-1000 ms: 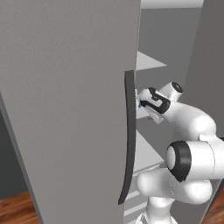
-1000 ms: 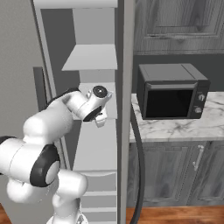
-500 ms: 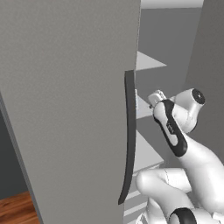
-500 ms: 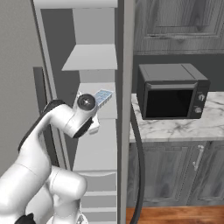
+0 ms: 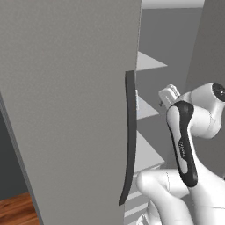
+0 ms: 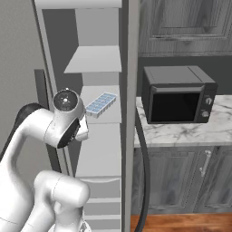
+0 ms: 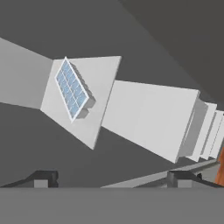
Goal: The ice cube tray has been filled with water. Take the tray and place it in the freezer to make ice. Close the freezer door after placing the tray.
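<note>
The ice cube tray (image 6: pixel 101 103) lies flat on the middle white shelf (image 6: pixel 106 117) inside the open freezer (image 6: pixel 97 54). Its square cells hold pale blue water (image 7: pixel 69 89). In the hand view the tray (image 7: pixel 72 89) rests at an angle on that shelf (image 7: pixel 89 122), well away from my gripper (image 7: pixel 113 179). The two dark fingertips (image 7: pixel 41 178) stand wide apart with nothing between them. My arm (image 6: pixel 50 129) is drawn back in front of the freezer, left of and below the tray.
The freezer door (image 5: pixel 66 110) stands open on the right, with a long dark handle (image 5: pixel 129 136). White drawers (image 6: pixel 97 199) stack below the shelves. A black microwave (image 6: pixel 179 95) sits on a marble counter (image 6: pixel 190 131) to the right.
My hand has pulled back from the middle shelf and swung away. The tray, hidden behind the hand a second ago, now lies free on the shelf. The jaws have stayed open.
</note>
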Robot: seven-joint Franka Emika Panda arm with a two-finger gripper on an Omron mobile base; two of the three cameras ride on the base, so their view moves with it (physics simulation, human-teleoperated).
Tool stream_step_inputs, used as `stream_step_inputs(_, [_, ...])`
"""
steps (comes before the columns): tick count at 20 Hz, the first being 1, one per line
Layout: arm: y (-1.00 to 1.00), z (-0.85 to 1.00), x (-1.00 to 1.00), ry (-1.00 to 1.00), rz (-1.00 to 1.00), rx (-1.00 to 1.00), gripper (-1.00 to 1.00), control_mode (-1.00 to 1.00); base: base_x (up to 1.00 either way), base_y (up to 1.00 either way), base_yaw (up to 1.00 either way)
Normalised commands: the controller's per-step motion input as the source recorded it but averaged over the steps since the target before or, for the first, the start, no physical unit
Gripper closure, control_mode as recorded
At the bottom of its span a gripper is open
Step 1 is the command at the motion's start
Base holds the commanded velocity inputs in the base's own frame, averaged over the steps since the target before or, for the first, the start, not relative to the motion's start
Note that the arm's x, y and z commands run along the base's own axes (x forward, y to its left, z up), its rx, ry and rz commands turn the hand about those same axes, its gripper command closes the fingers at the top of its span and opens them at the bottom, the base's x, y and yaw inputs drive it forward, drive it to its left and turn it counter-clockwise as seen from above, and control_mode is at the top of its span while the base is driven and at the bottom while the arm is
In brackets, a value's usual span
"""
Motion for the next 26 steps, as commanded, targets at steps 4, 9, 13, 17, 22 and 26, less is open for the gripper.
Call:
stream_step_inputs(4, [0.00,0.46,-0.98,0.22,-0.05,0.00,-1.00,-1.00,0.00,0.00,0.00])
stream_step_inputs(9, [-0.06,0.52,-0.58,0.06,-0.03,0.00,-1.00,-1.00,0.00,0.00,0.00])
stream_step_inputs(13, [-0.10,0.13,-0.11,-0.02,0.00,0.00,-1.00,-1.00,0.00,0.00,0.00])
stream_step_inputs(17, [0.00,0.00,0.00,0.00,0.00,0.00,-1.00,-1.00,0.00,0.00,0.00])
stream_step_inputs(22, [0.00,0.00,0.00,0.00,0.00,0.00,-1.00,1.00,-0.03,0.02,0.00])
stream_step_inputs(26, [0.00,0.00,0.00,0.00,0.00,0.00,-1.00,1.00,-0.54,-0.04,0.10])
